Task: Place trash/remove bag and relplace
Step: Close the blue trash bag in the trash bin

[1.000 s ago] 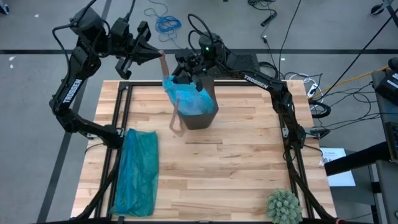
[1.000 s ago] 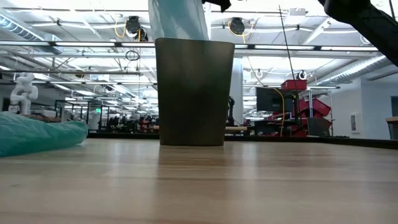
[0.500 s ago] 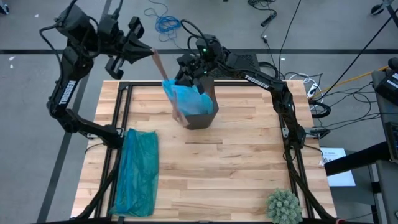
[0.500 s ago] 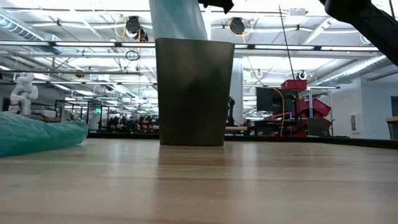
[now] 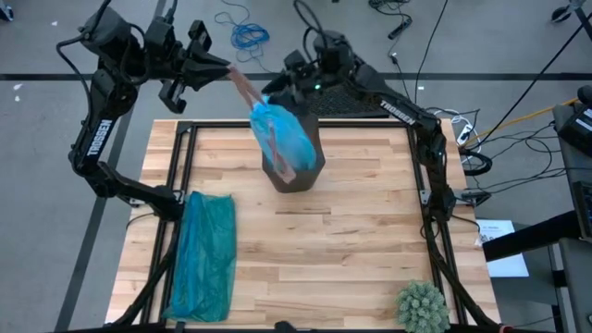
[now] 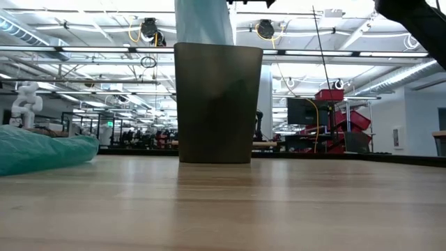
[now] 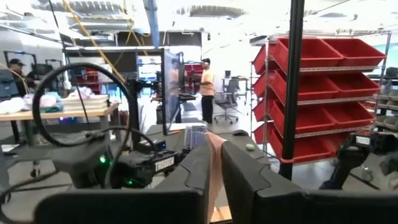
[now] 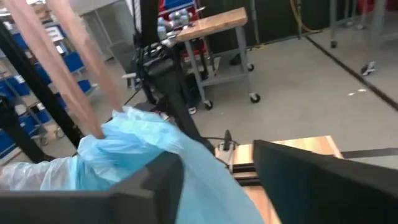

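left gripper (image 5: 222, 70): closed on pink drawstring (image 5: 242, 84), beyond table's (image 5: 351, 240) far edge | right gripper (image 5: 277, 90): fingers parted beside bag (image 5: 280, 134) | bag: bunched, rising from bin (image 5: 310, 166)

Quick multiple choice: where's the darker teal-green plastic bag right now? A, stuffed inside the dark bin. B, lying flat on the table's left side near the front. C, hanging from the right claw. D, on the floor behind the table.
B: in the high view the teal-green bag lies spread on the wooden table at its left front, away from the dark bin and both arms.
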`<move>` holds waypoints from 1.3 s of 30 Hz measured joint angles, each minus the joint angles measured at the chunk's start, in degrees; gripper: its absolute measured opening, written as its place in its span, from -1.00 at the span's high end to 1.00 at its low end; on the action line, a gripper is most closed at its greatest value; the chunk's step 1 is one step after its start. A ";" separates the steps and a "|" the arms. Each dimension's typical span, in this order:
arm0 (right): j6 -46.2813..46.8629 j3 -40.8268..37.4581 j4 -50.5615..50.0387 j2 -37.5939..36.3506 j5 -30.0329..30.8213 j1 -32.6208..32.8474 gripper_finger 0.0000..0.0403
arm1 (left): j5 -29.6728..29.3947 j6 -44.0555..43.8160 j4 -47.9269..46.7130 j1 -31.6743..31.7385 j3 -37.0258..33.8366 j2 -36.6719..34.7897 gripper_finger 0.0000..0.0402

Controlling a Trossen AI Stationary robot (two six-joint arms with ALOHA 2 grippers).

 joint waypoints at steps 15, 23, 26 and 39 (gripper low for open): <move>-19.66 0.02 -16.58 -7.65 2.63 -4.59 -0.58 | -0.23 -0.04 -0.22 0.00 -0.02 0.02 0.58; -18.93 0.02 -16.10 -8.58 7.77 -2.90 -0.58 | -1.17 0.04 -4.51 0.00 -0.02 0.48 0.58; -16.08 0.04 -11.72 -7.96 10.97 -1.27 -0.58 | -1.45 0.59 -6.77 0.00 -0.11 0.74 0.58; -8.85 0.11 -17.33 -6.79 20.98 0.58 -0.58 | -2.68 3.06 -7.58 0.00 -0.11 0.59 0.58</move>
